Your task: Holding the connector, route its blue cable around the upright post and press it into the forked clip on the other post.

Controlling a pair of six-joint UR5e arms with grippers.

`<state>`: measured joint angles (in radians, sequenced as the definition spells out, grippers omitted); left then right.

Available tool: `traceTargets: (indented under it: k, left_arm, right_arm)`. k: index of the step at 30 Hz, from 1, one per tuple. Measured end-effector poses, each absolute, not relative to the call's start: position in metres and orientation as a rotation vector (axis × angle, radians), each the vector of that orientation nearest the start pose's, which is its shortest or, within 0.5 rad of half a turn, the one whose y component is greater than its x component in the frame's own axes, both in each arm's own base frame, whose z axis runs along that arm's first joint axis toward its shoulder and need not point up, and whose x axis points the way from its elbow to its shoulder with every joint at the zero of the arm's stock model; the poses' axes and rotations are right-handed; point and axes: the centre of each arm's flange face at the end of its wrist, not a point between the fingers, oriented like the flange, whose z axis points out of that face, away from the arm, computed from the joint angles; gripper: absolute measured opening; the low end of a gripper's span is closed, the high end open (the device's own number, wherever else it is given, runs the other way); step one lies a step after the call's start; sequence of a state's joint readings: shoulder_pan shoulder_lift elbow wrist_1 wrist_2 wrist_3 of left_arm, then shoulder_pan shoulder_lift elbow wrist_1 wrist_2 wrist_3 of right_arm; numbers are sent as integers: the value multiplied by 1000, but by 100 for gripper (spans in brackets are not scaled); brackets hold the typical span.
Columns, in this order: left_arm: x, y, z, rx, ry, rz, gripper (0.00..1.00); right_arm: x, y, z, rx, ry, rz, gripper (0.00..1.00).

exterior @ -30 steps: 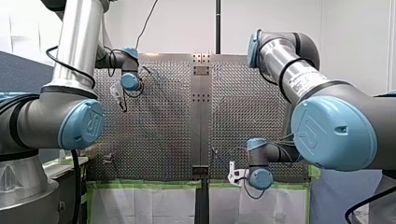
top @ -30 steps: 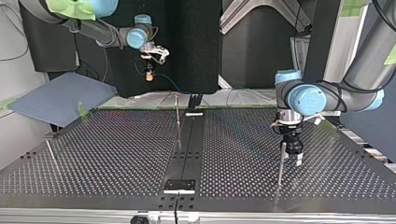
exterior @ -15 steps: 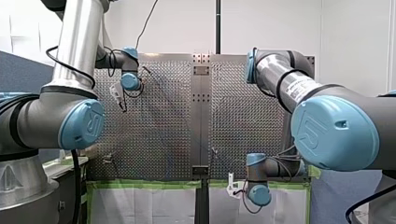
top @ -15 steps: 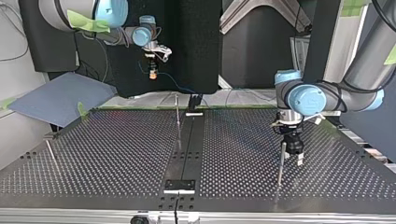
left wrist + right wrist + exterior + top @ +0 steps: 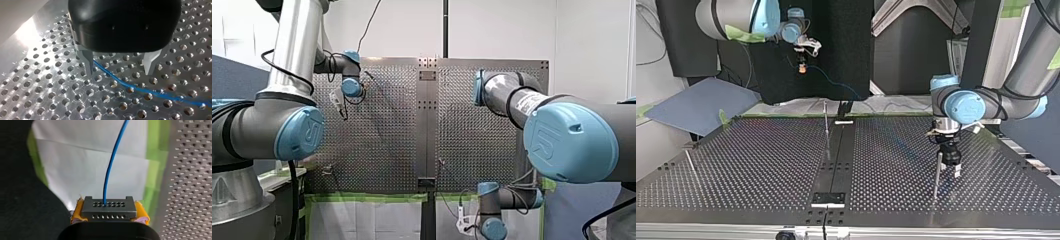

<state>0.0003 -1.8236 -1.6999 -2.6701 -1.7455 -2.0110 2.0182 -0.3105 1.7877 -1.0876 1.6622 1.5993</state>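
R hand [image 5: 110, 214] clamps connector [image 5: 109, 208], blue cable [image 5: 109, 173] running straight ahead; L hand [image 5: 119, 70] spread, empty.

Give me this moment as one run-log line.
right gripper shut on connector, beyond table edge | blue cable leaves connector, routing unclear | left gripper open over cable on table

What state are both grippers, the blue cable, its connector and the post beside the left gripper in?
Black metal-fingered left gripper: open above cable.
Yellow-padded right gripper: shut on grey rectangular connector.
Thin blue cable: in connector, loose under left gripper.
Thin metal post: upright.
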Motion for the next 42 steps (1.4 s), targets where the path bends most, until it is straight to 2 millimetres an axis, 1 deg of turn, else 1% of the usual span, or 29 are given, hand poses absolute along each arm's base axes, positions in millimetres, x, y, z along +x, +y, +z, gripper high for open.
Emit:
traceTargets:
  k: [1, 3, 6, 25, 37, 42]
  left_arm:
    - [577, -116, 337, -462, 1413, -227, 100]
    - [577, -116, 338, -462, 1412, -227, 100]
    - [577, -116, 337, -462, 1412, -226, 100]
    - [577, -116, 337, -462, 1412, -227, 100]
    - [577, -115, 337, -463, 1413, -226, 100]
    - [577, -115, 338, -463, 1413, -226, 100]
  right_arm:
    - [324, -391, -232, 1798, -1242, 1185, 0]
    - [323, -392, -232, 1801, -1234, 1177, 0]
    - [324, -398, -224, 1798, -1220, 1177, 0]
    - [338, -437, -141, 1757, -1262, 1213, 0]
    - [343, -467, -84, 1679, -1229, 1290, 0]
    - [347, -475, -62, 1664, -1200, 1324, 0]
